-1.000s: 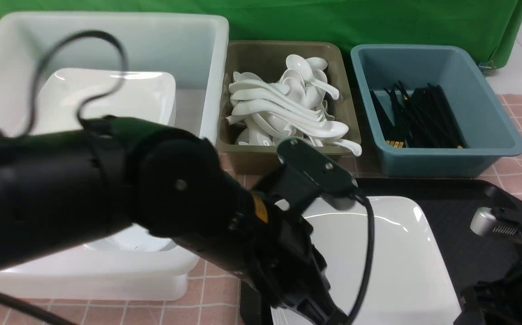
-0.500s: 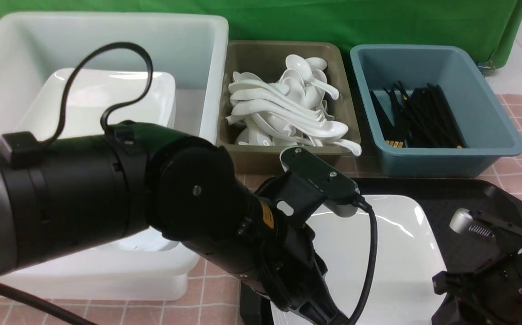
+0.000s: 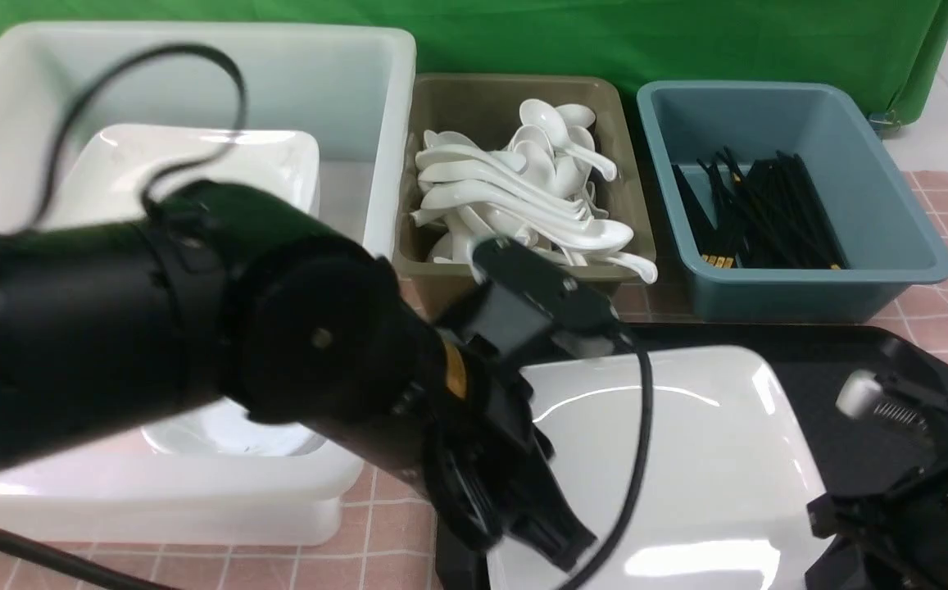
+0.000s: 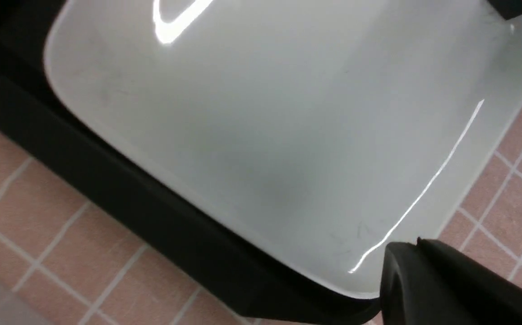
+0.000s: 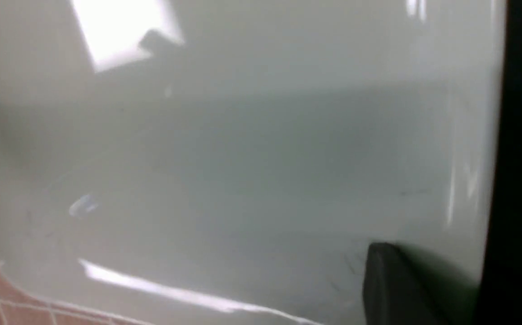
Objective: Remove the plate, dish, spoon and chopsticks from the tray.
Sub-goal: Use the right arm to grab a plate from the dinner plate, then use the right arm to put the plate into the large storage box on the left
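I am a two-armed robot at a black tray (image 3: pixel 850 369), and every place here is given from that tray. The large white plate (image 3: pixel 687 459) lies over the tray's left and middle. In my left wrist view one plate corner juts past the tray's rim, over pink checked cloth.

My left gripper (image 3: pixel 560 547) is above the plate's near left corner, by the tray's near left edge. It is closed almost fully, with its fingers well above the plate. I judge it is holding nothing, because its jaws are shut clear of the plate's rim.

My right gripper (image 3: pixel 834 524) sits over the tray's near right part, at the plate's opposite edge. One finger (image 5: pixel 400 284) rests on the plate there. I cannot tell how far its jaws are apart or whether they grip. Two holds on opposite edges would probably keep the plate level.

Left of the tray stands a white tub (image 3: pixel 375 98) holding a similar plate, likely this one's destination. Beyond the tray's far edge sit an olive bin (image 3: pixel 514 79) of white spoons and a blue bin (image 3: pixel 891 246) of black chopsticks.
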`<action>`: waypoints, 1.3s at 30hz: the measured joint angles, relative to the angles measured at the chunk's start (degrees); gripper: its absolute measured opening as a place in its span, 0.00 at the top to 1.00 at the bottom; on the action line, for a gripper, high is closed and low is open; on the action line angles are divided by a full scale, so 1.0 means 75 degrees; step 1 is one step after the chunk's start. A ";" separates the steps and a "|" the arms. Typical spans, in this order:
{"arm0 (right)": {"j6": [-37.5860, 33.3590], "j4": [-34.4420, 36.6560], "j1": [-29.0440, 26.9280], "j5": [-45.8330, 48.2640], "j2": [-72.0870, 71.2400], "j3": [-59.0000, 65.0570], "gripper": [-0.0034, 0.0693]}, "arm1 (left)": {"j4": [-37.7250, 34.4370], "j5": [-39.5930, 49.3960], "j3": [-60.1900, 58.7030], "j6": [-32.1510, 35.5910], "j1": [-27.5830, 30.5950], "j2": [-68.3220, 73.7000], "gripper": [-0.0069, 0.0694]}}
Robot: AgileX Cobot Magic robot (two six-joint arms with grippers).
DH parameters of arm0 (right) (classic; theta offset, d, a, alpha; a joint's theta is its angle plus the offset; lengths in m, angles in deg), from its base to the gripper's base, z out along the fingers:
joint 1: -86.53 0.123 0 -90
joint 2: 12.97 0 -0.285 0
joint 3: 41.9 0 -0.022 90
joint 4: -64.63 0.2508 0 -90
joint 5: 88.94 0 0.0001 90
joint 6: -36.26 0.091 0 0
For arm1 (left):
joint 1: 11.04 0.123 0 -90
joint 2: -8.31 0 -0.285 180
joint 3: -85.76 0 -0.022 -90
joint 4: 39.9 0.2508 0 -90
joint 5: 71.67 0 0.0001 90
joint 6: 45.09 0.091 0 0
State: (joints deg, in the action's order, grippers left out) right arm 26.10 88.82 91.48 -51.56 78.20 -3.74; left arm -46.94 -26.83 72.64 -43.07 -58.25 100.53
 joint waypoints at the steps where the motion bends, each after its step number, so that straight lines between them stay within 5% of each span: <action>1: 0.0076 -0.0070 0.0000 0.0183 -0.0205 -0.0103 0.74 | 0.0153 0.0138 0.0123 -0.0148 0.0112 -0.0124 0.91; 7: 0.0270 -0.0195 0.0000 0.1156 -0.1098 -0.1068 0.85 | 0.0366 0.0801 0.0595 -0.0329 0.0943 -0.0737 0.91; 21: 0.0510 -0.0422 0.0000 0.2007 -0.1674 -0.3246 0.85 | 0.0519 0.1391 0.0621 -0.0269 0.3237 -0.1967 0.91; 27: 0.0297 0.0958 0.0093 0.1513 -0.1345 -0.4558 0.85 | 0.0528 0.1654 0.0621 -0.0107 0.4753 -0.2294 0.91; 31: 0.0207 0.1813 0.0804 0.0735 -0.0583 -0.5392 0.85 | 0.0431 0.1654 0.0621 -0.0101 0.5949 -0.2451 0.91; 39: 0.0627 0.2017 0.2808 -0.1046 0.1663 -0.7205 0.85 | -0.0841 0.1373 0.0621 0.0565 0.7858 -0.2748 0.91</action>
State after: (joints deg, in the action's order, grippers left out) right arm 30.80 103.95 112.54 -59.40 90.67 -57.77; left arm -53.25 -16.53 77.30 -38.83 0.69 79.92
